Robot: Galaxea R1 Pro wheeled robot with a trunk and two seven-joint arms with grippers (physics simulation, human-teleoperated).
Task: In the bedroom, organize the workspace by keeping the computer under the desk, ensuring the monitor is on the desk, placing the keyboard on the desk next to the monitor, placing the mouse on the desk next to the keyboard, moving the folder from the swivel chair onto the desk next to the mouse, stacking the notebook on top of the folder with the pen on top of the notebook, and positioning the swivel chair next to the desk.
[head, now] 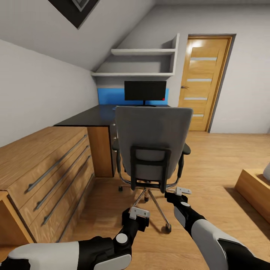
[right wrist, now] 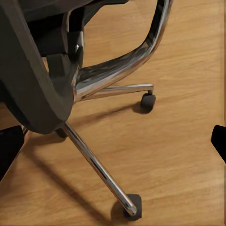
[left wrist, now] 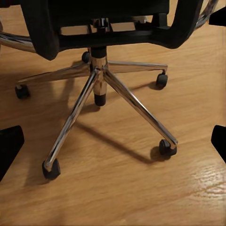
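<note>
The grey swivel chair (head: 153, 140) stands with its back to me, in front of the black desk (head: 88, 116). On the desk the black monitor (head: 145, 90) faces me against the blue back panel. My left gripper (head: 138, 214) hangs open low behind the chrome chair base (left wrist: 99, 80), touching nothing. My right gripper (head: 180, 193) is open too, just behind the chair's lower right side, near a chrome leg (right wrist: 96, 165). The chair back hides the seat. The folder, keyboard, mouse, notebook, pen and computer are hidden or out of view.
A light wooden drawer chest (head: 48, 176) runs along the left wall beside the desk. White shelves (head: 142, 52) hang above the monitor. A wooden door (head: 204, 82) is at the back right and a low wooden piece (head: 255, 189) at the right edge. Open plank floor lies right of the chair.
</note>
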